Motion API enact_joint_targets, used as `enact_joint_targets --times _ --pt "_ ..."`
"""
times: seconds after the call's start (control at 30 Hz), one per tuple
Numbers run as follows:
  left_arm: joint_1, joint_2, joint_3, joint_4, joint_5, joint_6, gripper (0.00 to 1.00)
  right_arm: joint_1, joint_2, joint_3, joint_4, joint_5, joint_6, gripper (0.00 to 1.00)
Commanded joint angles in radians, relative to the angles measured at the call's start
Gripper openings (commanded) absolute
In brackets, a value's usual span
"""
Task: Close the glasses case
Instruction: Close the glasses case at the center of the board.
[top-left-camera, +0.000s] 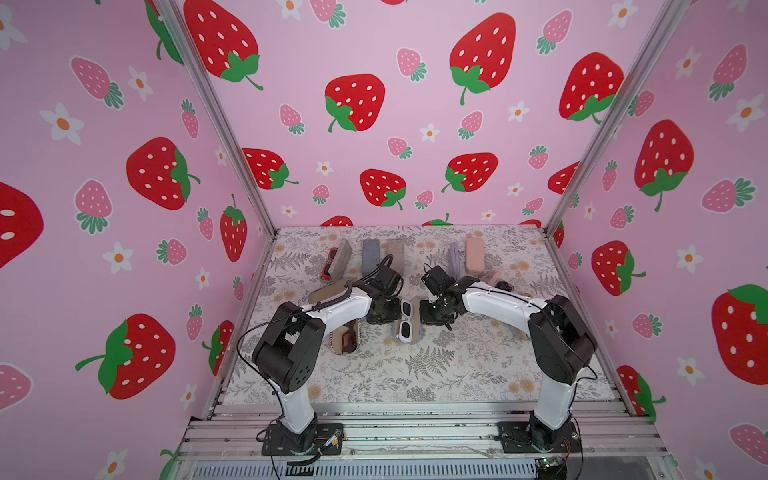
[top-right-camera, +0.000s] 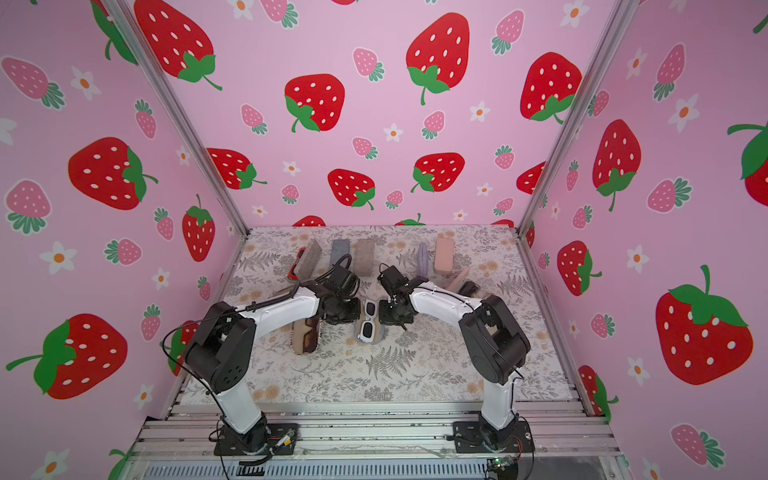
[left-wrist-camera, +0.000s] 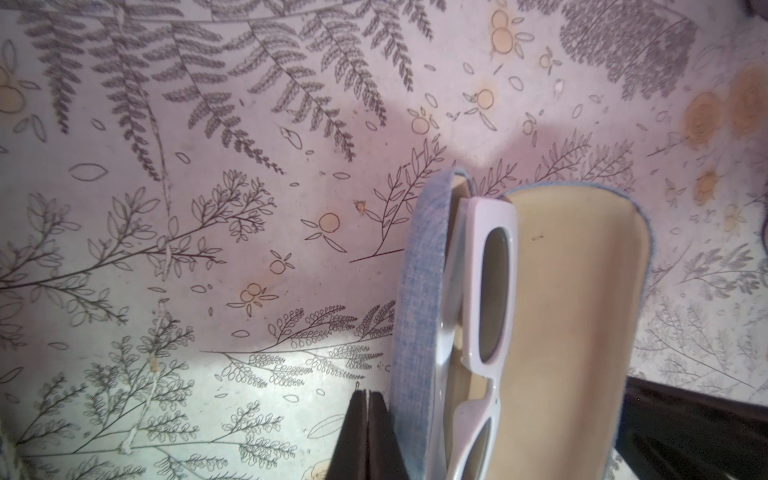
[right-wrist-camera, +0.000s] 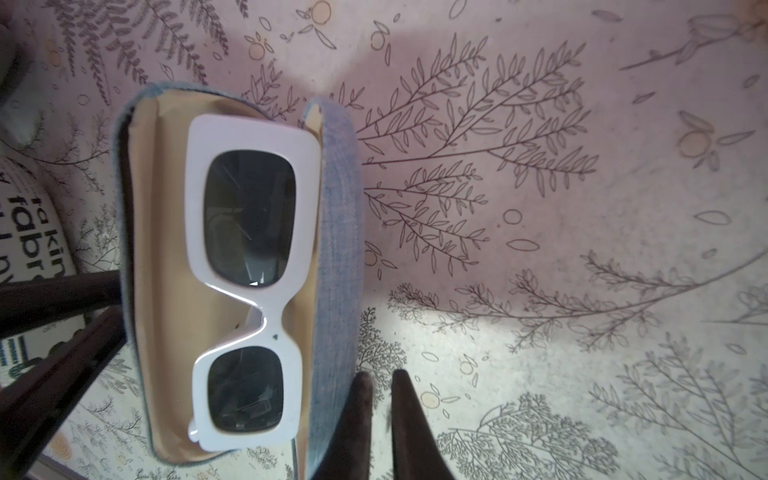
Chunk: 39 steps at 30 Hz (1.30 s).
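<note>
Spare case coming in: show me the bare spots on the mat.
Widest bare patch: the front strip of mat, between the open blue case and the arm bases. Crowded: the back row of cases, and the middle around both arms and the case with brown sunglasses.

From above I see the blue glasses case (top-left-camera: 417, 333) lying open on the table (top-left-camera: 415, 374), with white sunglasses (top-left-camera: 405, 319) inside. My left gripper (top-left-camera: 384, 313) sits just beside one long edge and my right gripper (top-left-camera: 430, 313) beside the other. A grey case (top-left-camera: 371, 257) and a pink case (top-left-camera: 475, 255) lie along the back.
</note>
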Motion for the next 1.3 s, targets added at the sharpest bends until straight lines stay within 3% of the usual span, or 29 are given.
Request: enact_joint_targets --times 0.0,1.27 --pt "-0.005 0.006 -0.003 0.023 0.034 -0.021 0.00 0.001 0.014 0.026 0.016 -0.038 0.006 0.14" --pt "-0.092 0.057 0.128 0.004 0.063 -0.032 0.00 0.029 0.030 0.091 0.087 -0.230 -0.092 0.14"
